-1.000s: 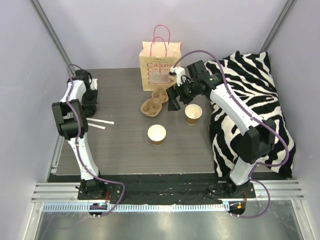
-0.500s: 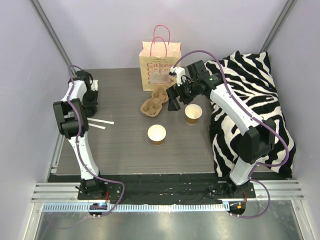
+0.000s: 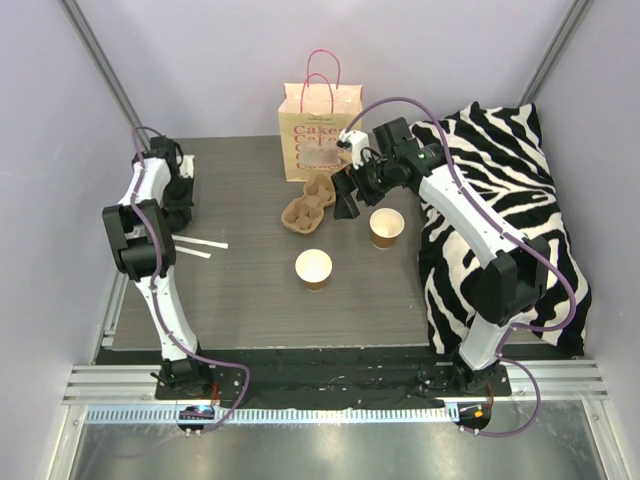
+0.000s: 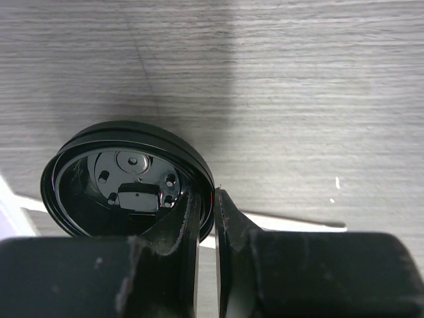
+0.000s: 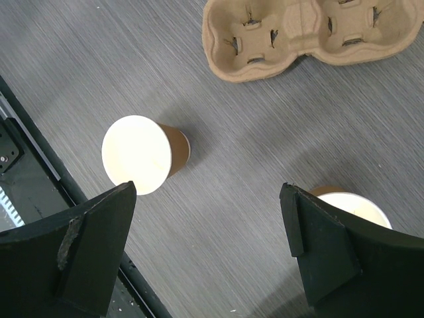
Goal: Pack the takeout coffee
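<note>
left tool (image 4: 207, 197): nearly closed, pinching black lid (image 4: 112, 173) rim | right tool (image 5: 207, 191): spread wide, holding nothing

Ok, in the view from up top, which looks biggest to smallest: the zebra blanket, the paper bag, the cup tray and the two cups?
1. zebra blanket
2. paper bag
3. cup tray
4. near cup and far cup: they look about the same, so that's a tie.

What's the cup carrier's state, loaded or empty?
Empty. The right wrist view shows the cup carrier with bare slots; both paper cups stand upright on the table, apart from it.
</note>
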`<state>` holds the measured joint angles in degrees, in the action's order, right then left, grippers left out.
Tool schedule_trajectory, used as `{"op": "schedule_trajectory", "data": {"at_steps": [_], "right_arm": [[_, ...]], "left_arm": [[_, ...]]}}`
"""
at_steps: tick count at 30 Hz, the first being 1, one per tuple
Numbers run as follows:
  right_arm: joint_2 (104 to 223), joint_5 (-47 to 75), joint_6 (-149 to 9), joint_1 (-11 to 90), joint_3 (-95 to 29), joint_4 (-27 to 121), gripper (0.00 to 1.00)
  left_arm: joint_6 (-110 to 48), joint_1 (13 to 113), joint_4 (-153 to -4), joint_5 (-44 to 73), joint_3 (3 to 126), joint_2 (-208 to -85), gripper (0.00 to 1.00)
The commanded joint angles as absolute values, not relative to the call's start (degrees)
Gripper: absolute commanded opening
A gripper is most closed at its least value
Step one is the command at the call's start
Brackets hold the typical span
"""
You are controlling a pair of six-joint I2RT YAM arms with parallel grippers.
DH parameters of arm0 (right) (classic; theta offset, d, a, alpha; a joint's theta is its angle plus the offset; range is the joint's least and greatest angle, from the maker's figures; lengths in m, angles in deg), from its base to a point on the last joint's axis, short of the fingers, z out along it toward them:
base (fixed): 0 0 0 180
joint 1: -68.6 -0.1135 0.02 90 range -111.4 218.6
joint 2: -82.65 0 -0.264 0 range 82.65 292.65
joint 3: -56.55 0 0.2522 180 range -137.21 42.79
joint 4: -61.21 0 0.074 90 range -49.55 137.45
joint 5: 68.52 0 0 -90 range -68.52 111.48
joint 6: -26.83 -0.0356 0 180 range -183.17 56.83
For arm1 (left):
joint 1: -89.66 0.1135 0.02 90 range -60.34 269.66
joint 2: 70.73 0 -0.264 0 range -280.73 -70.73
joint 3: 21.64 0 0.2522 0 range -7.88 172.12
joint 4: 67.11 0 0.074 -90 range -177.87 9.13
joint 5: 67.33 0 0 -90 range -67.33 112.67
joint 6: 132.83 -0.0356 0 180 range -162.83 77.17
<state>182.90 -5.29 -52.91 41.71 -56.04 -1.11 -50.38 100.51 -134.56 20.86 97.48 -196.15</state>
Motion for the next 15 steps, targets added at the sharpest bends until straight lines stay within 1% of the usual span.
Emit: {"op": "schedule_trajectory", "data": {"at_steps": [1, 3, 7, 12, 15], "right_arm": [[182.9, -6.7, -53.2, 41.5, -58.6, -0.6, 1.00], [182.8, -6.8, -53.1, 41.5, -58.5, -0.6, 1.00], [182.9, -7.0, -53.1, 41.5, -58.4, -0.6, 1.00], [183.1, -7.0, -53.2, 41.5, -58.5, -0.7, 1.00], [183.0, -6.7, -53.2, 41.5, -58.3, -0.8, 1.00]], "left_arm": [[-51.0, 100.6, -134.6, 19.5, 98.2, -189.9, 0.00], [-51.3, 100.5, -134.6, 19.3, 97.6, -189.5, 0.00], [-51.8, 100.0, -135.0, 18.5, 96.7, -189.3, 0.04], [-51.8, 99.0, -133.5, 18.9, 94.9, -189.9, 0.06], [-51.8, 98.6, -133.3, 18.4, 95.0, -191.0, 0.14]]}}
